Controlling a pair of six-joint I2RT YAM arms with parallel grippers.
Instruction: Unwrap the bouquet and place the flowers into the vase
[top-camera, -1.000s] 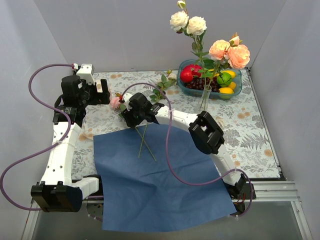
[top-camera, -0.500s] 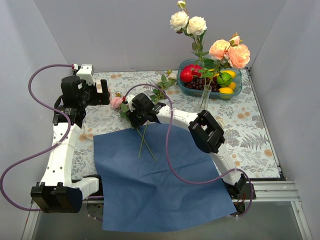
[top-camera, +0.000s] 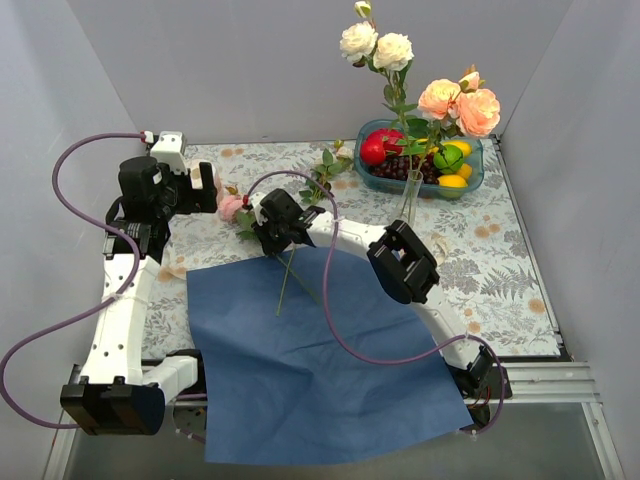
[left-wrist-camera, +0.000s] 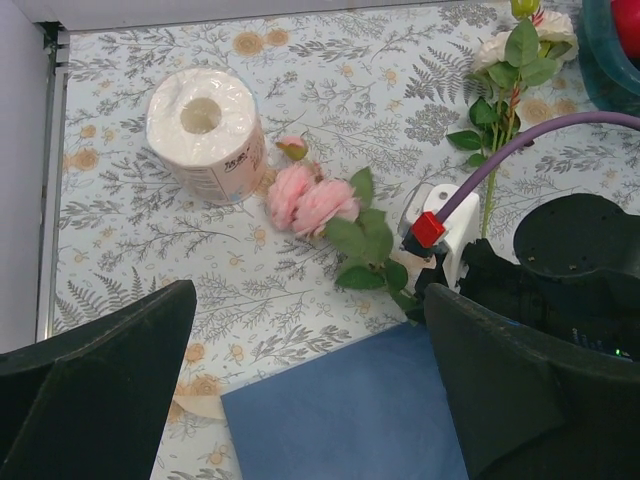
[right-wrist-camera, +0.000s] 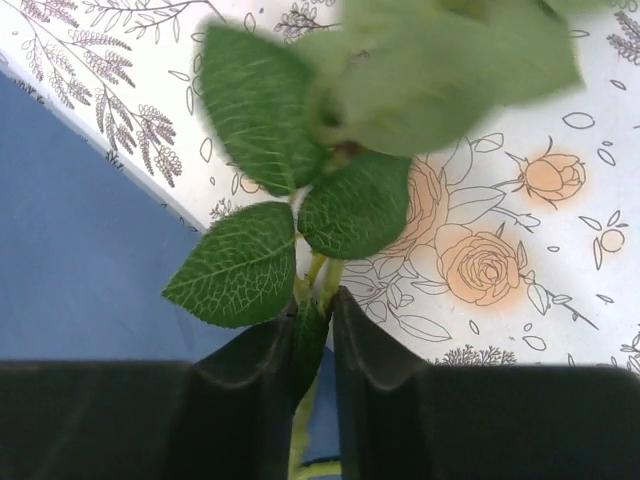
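Your R gripper (right-wrist-camera: 313, 318) pinches the pink rose (left-wrist-camera: 310, 198) by its stem (right-wrist-camera: 308, 350), just under the leaves; bloom lies ahead of the fingertips, stem trails back over the blue paper (top-camera: 300, 370). Vase (top-camera: 410, 200) stands well to the right of it. L gripper (left-wrist-camera: 310, 385) is spread wide, holding nothing

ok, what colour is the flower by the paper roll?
Pink. The flower shows best in the left wrist view.

Table (top-camera: 500, 250) w/ blue paper (top-camera: 300, 370), tissue roll (left-wrist-camera: 205, 135), fruit tray (top-camera: 478, 168), vase (top-camera: 410, 200).
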